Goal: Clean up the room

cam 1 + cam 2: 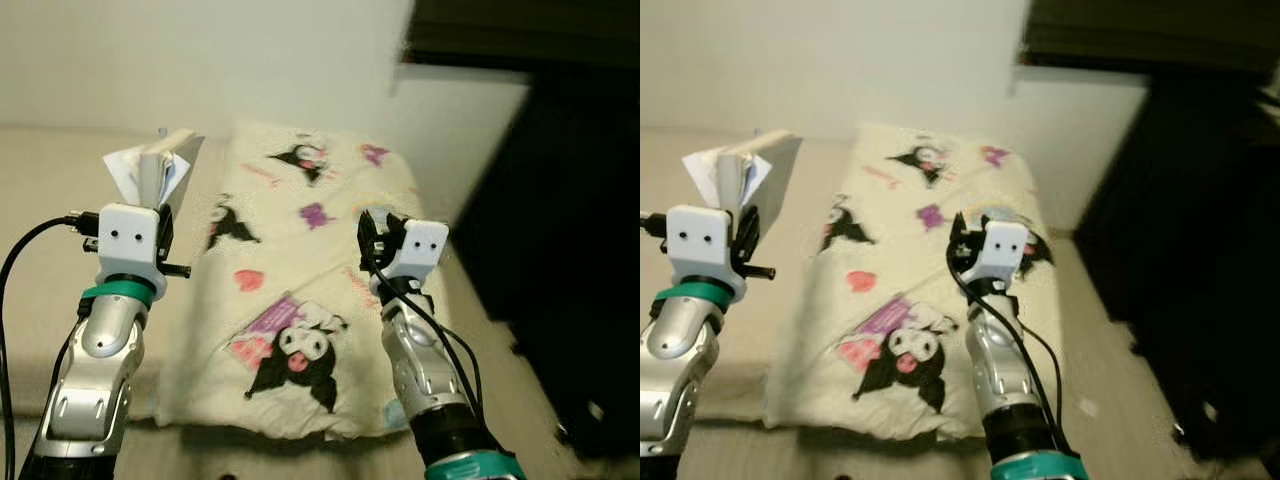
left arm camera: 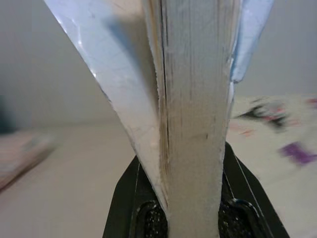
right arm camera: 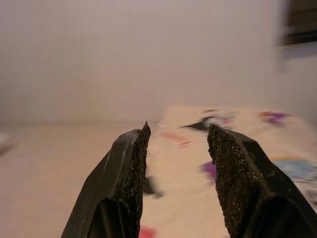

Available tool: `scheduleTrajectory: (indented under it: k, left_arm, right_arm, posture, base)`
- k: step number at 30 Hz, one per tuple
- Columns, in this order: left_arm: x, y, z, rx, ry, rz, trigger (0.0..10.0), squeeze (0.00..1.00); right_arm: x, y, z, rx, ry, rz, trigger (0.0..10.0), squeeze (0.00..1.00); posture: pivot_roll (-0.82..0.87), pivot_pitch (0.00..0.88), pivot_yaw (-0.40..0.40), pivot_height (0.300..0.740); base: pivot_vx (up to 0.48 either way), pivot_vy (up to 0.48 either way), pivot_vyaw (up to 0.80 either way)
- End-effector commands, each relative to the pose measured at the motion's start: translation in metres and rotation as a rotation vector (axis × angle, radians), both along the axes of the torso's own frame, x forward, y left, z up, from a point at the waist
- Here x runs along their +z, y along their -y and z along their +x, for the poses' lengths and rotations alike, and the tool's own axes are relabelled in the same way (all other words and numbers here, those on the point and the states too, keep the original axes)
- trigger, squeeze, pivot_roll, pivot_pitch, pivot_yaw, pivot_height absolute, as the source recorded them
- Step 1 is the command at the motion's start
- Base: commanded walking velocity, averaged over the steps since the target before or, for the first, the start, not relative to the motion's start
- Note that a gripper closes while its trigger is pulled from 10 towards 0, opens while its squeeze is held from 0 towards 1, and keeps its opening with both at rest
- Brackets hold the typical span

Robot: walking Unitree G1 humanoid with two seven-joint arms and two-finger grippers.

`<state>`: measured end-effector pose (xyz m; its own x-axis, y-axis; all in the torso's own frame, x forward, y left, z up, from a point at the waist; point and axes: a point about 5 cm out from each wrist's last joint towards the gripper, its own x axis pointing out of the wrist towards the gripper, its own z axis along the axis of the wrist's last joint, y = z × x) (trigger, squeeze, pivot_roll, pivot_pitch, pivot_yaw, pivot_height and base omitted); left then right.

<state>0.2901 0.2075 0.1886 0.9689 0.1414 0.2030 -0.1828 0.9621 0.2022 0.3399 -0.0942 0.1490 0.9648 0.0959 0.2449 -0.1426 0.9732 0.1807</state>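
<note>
While the robot stands at the foot of the cartoon-printed blanket [image 1: 300, 290], the head views show its left gripper [image 1: 160, 195] raised beside the blanket's left edge, clamped on a book [image 1: 160, 168] that stands upright with its white cover flaring open. The right gripper [image 1: 378, 232] hangs over the blanket's right edge, near a dark cabinet [image 1: 570, 250]. No writing on the blanket can be read.

In the left wrist view, the black fingers [image 2: 237, 198] pinch the book's page block, the pale cover splaying off to one side.

In the right wrist view, the rough-padded fingers [image 3: 131, 168] stand apart with nothing between them, the blanket blurred beyond.
</note>
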Motion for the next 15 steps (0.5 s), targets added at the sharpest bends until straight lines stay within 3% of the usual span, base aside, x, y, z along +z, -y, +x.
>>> scheduleTrajectory:
  k: [1, 8, 15]
  left_arm:
    - [0.0044, 0.0017, 0.0009, -0.007, 0.025, 0.007, 10.0, 0.0]
    - [0.0045, 0.0011, 0.0017, -0.003, 0.025, 0.007, 10.0, 0.0]
    - [-0.0008, 0.0012, 0.0038, 0.003, -0.019, -0.023, 10.0, 0.0]
  right_arm:
    - [-0.0037, 0.0006, -0.0008, -0.003, -0.01, -0.007, 10.0, 0.0]
    - [-0.0038, -0.0002, -0.0004, 0.0, -0.012, -0.009, 10.0, 0.0]
    - [-0.0051, 0.001, 0.0003, -0.004, -0.018, -0.011, 10.0, 0.0]
  posture:
    - [0.23, 0.007, -0.038, 0.711]
    - [0.23, 0.008, -0.037, 0.711]
    - [0.23, 0.005, -0.036, 0.711]
  base:
    - [-0.334, 0.0, 0.0]
    - [-0.32, 0.0, 0.0]
    - [0.0, 0.0, 0.0]
